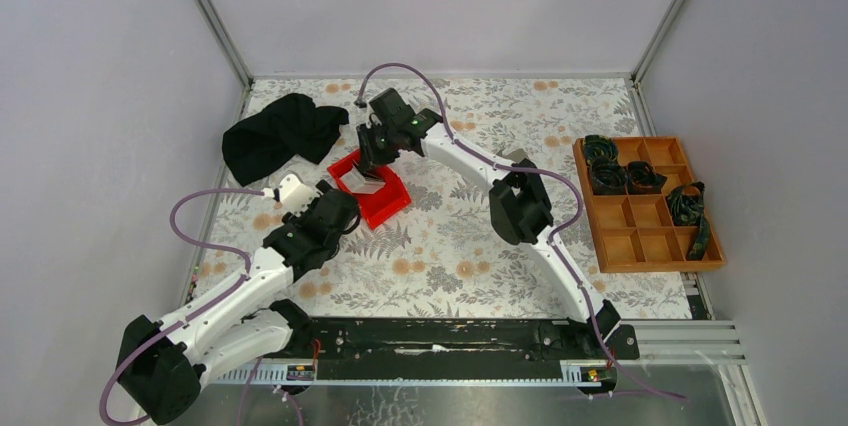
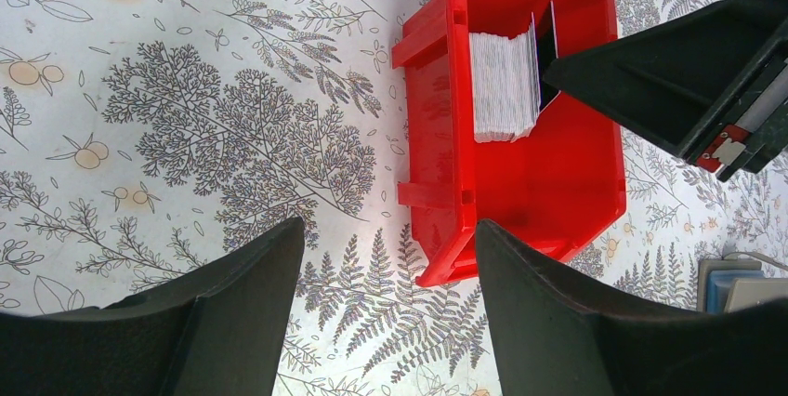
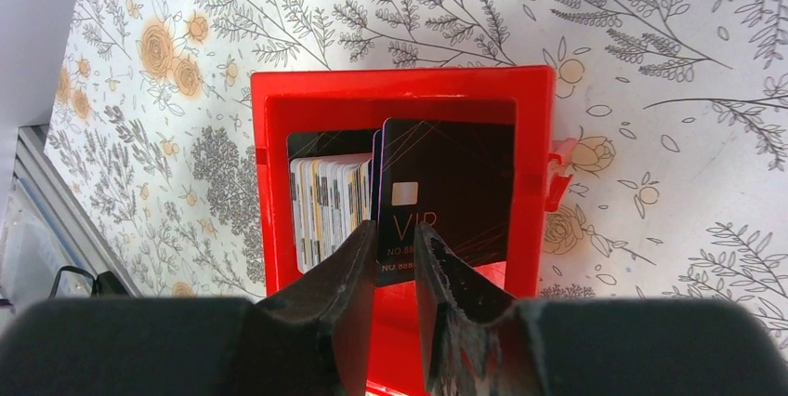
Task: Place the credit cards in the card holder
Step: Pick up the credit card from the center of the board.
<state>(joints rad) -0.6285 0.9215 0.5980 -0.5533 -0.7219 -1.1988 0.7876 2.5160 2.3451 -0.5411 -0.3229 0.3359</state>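
A red bin (image 1: 385,204) (image 2: 520,182) (image 3: 279,182) holds a row of upright whitish credit cards (image 2: 505,85) (image 3: 330,196) and a dark card (image 3: 446,182) leaning beside them. My right gripper (image 1: 372,168) (image 3: 395,233) reaches into the bin. Its jaws stand narrowly apart astride the dark card's lower left corner, and the card's face shows across the gap, not pinched. My left gripper (image 1: 338,208) (image 2: 390,229) hangs wide open over the table at the bin's near corner, holding nothing. The grey card holder (image 2: 711,268) lies at the left wrist view's lower right edge with a light blue card (image 2: 720,292) at it.
A black cloth (image 1: 283,134) lies at the back left. An orange compartment tray (image 1: 645,236) with dark coiled items sits at the right. A whitish piece (image 1: 292,189) shows beside the left wrist; I cannot tell what it is. Walls close in the table.
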